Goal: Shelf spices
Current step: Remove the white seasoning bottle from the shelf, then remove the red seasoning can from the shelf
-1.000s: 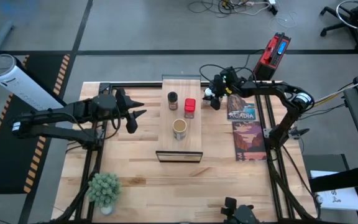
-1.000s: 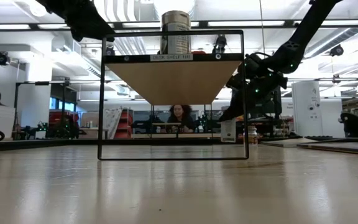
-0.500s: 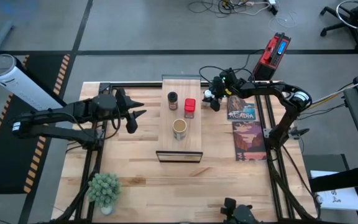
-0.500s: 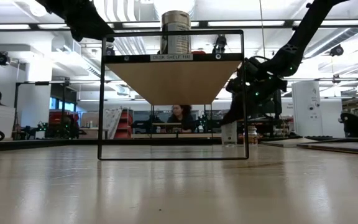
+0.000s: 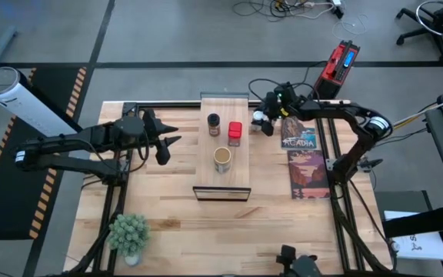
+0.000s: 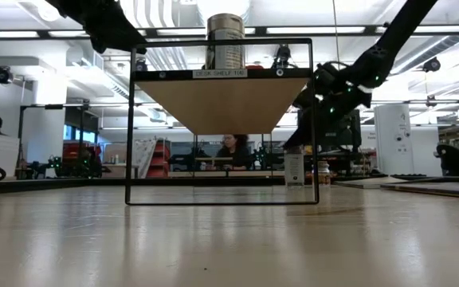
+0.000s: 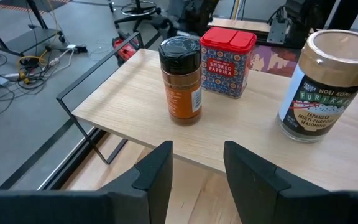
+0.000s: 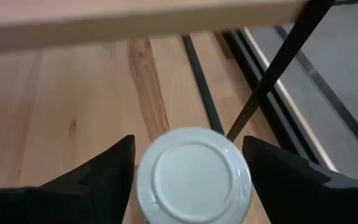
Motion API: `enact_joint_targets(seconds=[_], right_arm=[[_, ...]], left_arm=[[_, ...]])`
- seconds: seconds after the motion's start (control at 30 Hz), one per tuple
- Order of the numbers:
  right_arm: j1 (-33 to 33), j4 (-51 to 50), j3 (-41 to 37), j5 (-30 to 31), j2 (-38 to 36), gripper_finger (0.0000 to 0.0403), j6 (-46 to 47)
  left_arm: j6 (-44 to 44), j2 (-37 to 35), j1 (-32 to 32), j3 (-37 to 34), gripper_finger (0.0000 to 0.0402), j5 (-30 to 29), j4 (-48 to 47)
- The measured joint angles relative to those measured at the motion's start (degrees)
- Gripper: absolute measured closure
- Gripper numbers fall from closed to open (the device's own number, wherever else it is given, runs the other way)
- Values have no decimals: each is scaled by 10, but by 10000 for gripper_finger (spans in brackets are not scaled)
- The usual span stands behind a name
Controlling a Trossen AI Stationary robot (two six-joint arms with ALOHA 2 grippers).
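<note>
Right wrist view: right gripper fingers spread around white-capped jar, not pinching; off-centre closing could tip it.

shelf – three jars on it | fourth jar – tabletop, right of shelf

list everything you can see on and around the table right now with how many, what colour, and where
shelf: one, pale wood on a dark frame, table centre
black-lidded jar: one, dark, on the shelf
red tin: one, red, on the shelf beside that jar
tan-topped jar: one, on the shelf, nearer the front
white-capped jar: one, on the tabletop right of the shelf
game boxes: two, printed, right side
plant: one, green, front-left corner
left gripper: part open, left of the shelf
right gripper: open around the white-capped jar
</note>
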Motion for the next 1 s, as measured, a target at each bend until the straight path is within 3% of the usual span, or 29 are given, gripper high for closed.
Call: enact_joint_targets(seconds=[0.4, 0.6, 0.83, 1.0], right_arm=[[0, -129, 0, 0, -142, 132, 4], [9, -139, 0, -25, -235, 135, 61], [63, -119, 0, -60, -288, 98, 112], [111, -87, 0, -23, -286, 73, 120]], left_arm=[[4, 0, 0, 0, 269, 0, 1], [19, 0, 0, 0, 269, 9, 2], [52, 27, 0, 0, 269, 1, 48], [80, 62, 2, 0, 269, -20, 83]])
